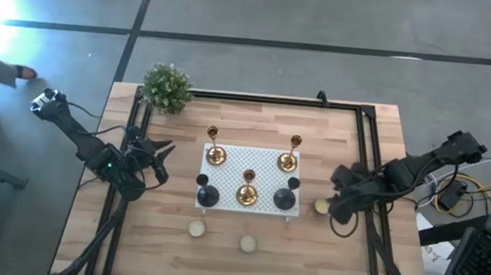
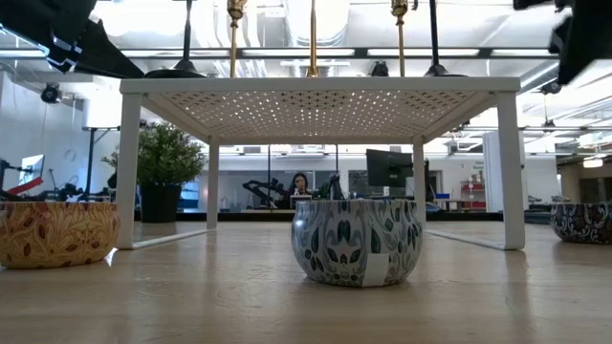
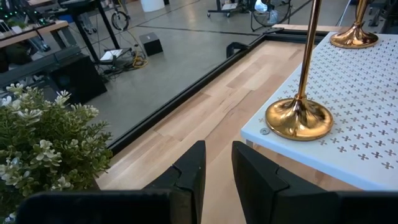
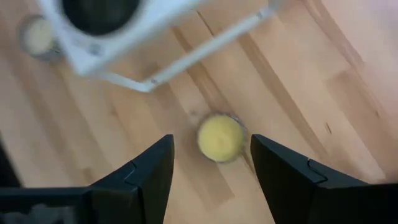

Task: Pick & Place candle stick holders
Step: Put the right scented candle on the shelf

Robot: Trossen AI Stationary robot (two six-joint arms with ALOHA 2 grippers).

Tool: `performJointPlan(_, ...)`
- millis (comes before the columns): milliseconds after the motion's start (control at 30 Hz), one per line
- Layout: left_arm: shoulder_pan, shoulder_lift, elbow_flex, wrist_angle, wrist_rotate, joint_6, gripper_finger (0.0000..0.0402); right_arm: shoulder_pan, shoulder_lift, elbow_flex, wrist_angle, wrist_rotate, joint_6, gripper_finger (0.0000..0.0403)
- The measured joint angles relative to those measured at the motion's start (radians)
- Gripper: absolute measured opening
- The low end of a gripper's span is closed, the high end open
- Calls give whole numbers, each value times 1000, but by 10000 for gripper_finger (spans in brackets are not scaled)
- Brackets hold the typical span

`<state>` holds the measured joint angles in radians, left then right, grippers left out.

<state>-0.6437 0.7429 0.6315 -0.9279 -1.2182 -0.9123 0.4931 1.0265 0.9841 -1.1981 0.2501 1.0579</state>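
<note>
From above, a white perforated stand (image 1: 251, 179) is sitting mid-tabletop (image 1: 243, 262), carrying three brass candle stick holders (image 1: 215, 155), (image 1: 288, 162), (image 1: 247, 193) and two black candle stick holders (image 1: 207, 196), (image 1: 285, 199) at its near corners. Three candle jars are resting on the wood: one (image 1: 196, 228) and another (image 1: 248, 243) in front of the stand, a third (image 1: 321, 206) just beside its right edge. The left gripper (image 1: 162, 159) is hovering left of the stand near a potted plant (image 1: 166, 87); the right gripper (image 1: 343, 208) is hanging close to the third jar.

In the low view, the stand's legs are straddling a patterned blue-green jar (image 2: 356, 241), with an orange-patterned jar (image 2: 55, 232) at the left and another jar (image 2: 583, 222) at the right edge. A person is sitting far behind in the room.

In the left wrist view, the left gripper (image 3: 216, 174) is showing only a narrow gap, holding nothing; one brass holder (image 3: 299, 117) is standing at the stand's corner, the plant (image 3: 43, 149) alongside.

In the right wrist view, the right gripper (image 4: 211, 168) is standing spread apart and empty, its fingers on either side of the yellow candle jar (image 4: 219, 138) below, without touching it.
</note>
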Motion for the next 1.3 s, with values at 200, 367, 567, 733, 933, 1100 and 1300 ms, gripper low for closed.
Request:
performJointPlan(200,0,0,0,0,-3,22,83,-2,-46,-122,1,0,95,205)
performJointPlan(367,0,0,0,0,-17,28,83,-2,-58,-192,5,-10,192,205)
performJointPlan(567,0,0,0,0,-41,37,83,-14,-40,-222,24,-49,227,204)
performJointPlan(733,0,0,0,0,-41,52,83,-82,-2,-229,79,-77,186,192)
performJointPlan(933,0,0,0,0,-57,107,83,-179,72,-248,118,-121,44,171)
performJointPlan(1100,-1,-1,0,0,-57,130,83,-204,88,-286,199,-164,-15,148)
performJointPlan(1300,-1,-1,0,0,-57,129,83,-206,72,-339,227,-189,-16,122)
